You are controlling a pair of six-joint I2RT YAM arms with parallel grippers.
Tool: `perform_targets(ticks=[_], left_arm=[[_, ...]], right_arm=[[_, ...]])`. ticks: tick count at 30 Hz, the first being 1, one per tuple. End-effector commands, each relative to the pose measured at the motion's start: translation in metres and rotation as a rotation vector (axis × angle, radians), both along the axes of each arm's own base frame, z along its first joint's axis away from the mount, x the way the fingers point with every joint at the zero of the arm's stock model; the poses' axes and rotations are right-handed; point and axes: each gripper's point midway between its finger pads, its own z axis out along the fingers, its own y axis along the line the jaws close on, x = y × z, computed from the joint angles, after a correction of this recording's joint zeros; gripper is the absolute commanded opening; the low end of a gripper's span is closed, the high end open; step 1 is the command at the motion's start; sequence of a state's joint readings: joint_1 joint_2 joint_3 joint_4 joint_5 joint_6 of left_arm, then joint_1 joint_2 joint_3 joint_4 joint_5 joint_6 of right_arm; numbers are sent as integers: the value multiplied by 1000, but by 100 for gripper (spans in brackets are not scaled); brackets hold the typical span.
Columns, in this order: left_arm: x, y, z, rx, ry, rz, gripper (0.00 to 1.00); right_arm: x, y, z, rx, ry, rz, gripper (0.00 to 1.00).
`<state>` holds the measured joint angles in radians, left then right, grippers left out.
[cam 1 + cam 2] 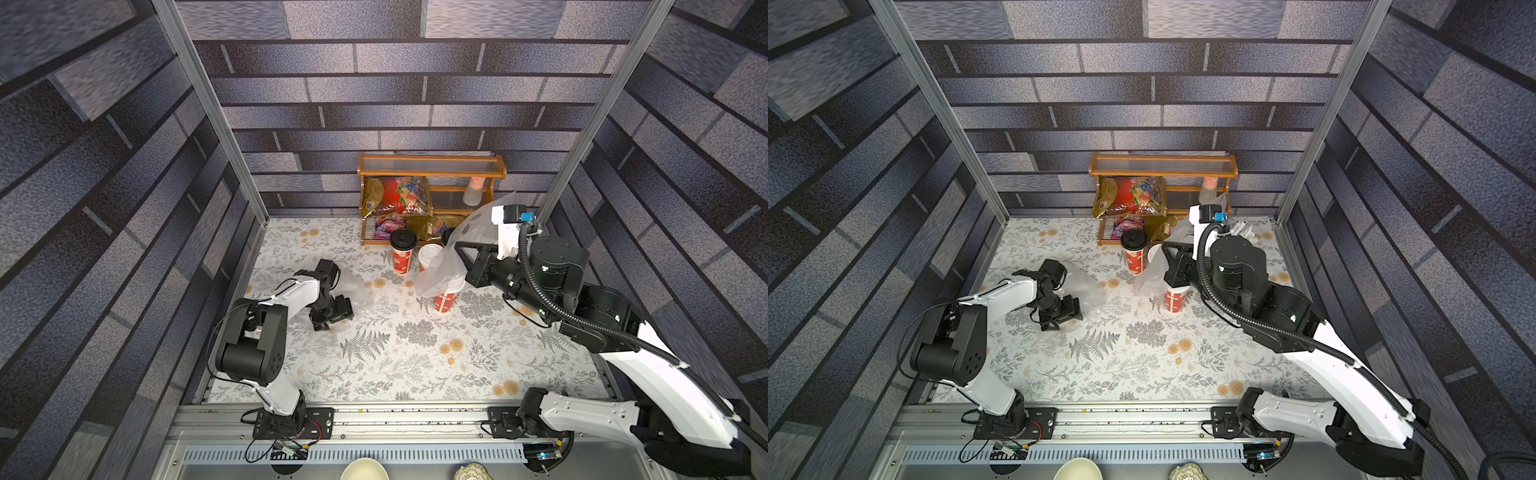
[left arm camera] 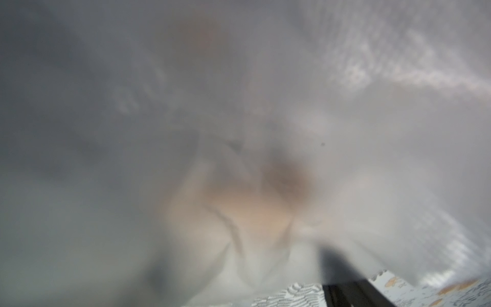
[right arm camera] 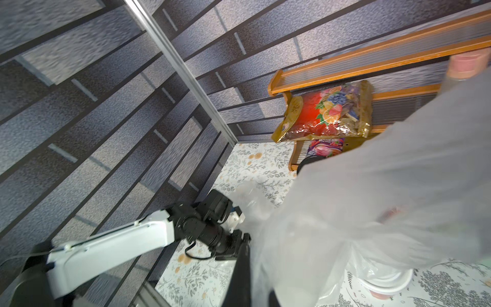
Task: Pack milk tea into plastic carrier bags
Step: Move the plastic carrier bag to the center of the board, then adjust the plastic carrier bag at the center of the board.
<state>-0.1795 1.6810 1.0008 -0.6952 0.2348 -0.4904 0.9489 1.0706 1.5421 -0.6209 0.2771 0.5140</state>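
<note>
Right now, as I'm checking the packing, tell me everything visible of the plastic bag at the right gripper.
The plastic bag is thin, cloudy-clear and crinkled, a soft film. It hangs lifted off the table, pinched by the shut right gripper, one end rising above it. Its lower folds drape onto a white-lidded red cup and veil a second white-lidded cup.

Four cups [image 1: 402, 259] [image 1: 428, 254] [image 1: 446, 298] [image 1: 448, 237], two bags [image 1: 440, 270] [image 1: 358, 286], three packets [image 1: 399, 195] [image 1: 388, 227] [image 1: 434, 230], one bottle [image 1: 473, 192]

Floral-print table [image 1: 415, 365], red cups [image 1: 402, 259] standing upright before a wooden rack [image 1: 432, 170], clear plastic bag [image 1: 358, 287] lying apart.
</note>
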Motion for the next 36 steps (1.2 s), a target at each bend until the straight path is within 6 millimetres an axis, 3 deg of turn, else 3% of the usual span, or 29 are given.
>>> perform_targets(ticks=[1,4,8,14,23,29,36], left_arm=[[35,7,0,7,-61,-42,83],[57,16,1,41,-80,-47,83],[81,26,6,52,-103,-30,83],[93,9,58,-32,-213,-36,84],[58,-11,134,-168,-341,-15,84],[29,-16,179,-191,-399,-2,82],[-8,-54,219,-257,-431,-64,82]], right_arm=[[-22,23,7,-8,-2,188,0],[-39,47,3,-9,49,343,0],[-52,77,-22,-46,158,500,0],[-46,100,-71,-175,249,560,0],[-15,126,-140,-390,218,509,0],[-10,141,-186,-505,209,507,0],[-15,152,-217,-516,236,536,0]])
